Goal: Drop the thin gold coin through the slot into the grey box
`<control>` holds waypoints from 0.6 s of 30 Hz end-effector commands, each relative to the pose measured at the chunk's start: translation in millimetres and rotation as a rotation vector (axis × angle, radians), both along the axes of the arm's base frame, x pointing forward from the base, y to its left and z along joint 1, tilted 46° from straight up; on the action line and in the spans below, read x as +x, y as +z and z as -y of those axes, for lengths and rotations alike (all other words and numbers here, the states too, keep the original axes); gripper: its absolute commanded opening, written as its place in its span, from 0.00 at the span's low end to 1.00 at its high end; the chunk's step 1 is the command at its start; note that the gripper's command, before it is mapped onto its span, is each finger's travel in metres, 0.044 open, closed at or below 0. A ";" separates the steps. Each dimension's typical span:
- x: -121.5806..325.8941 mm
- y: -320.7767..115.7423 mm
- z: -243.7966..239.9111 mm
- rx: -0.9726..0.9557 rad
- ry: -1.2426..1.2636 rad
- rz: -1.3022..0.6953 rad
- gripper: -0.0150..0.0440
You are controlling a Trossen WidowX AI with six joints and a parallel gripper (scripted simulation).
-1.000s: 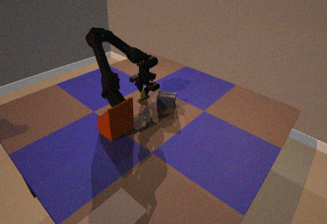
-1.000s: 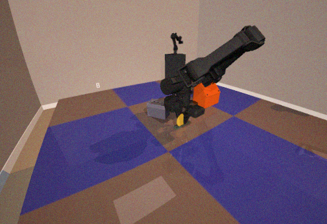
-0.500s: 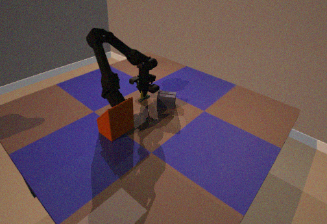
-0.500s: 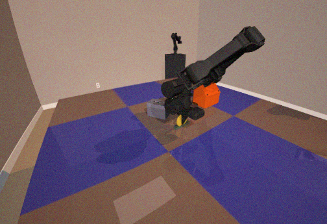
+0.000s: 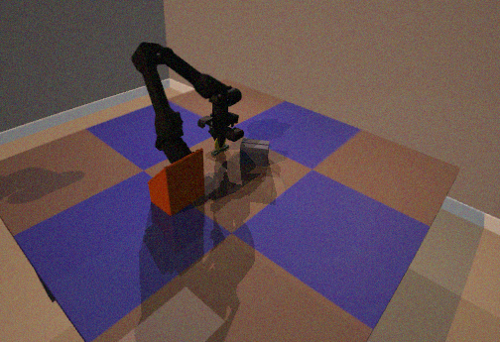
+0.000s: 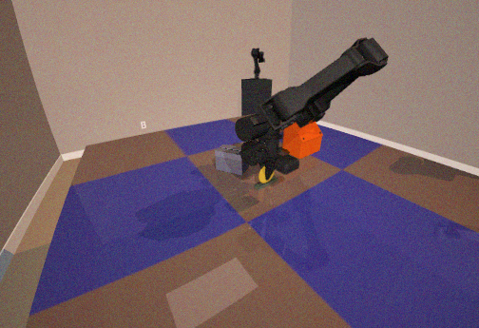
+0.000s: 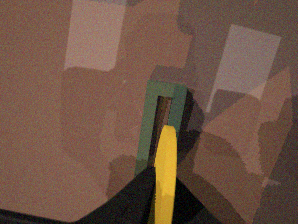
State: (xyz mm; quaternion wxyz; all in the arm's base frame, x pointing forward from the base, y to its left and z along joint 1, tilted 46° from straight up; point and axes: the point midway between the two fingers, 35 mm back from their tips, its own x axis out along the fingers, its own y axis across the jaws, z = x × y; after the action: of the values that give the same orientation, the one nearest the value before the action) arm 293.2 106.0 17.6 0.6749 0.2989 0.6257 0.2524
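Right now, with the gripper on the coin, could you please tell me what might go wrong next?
1. The gripper is shut on the coin, which shows edge-on and thin; it may twist or slip in the lift.
2. The coin sits low over the green holder; a slanted lift could catch the holder and drag it along.
3. The grey box stands close beside the holder, so a low swing towards the box could strike its side.

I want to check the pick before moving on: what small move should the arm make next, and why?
Probably a short straight lift. The gripper is shut on the gold coin, whose far end looks partly raised over the green holder; its groove shows bare ahead. Clearing the holder should come before swinging to the grey box.
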 end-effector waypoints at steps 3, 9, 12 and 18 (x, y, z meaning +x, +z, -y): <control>2.4 9.2 10.4 -0.007 0.002 0.009 0.25; 2.2 18.8 21.4 -0.009 0.002 0.009 0.25; 1.9 23.9 26.9 -0.010 0.002 0.009 0.25; 0.5 34.3 37.5 -0.010 0.002 0.010 0.25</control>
State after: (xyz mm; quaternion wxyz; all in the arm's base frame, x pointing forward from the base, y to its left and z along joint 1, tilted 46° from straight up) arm 293.3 74.9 44.2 0.6761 0.2970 0.6263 0.2499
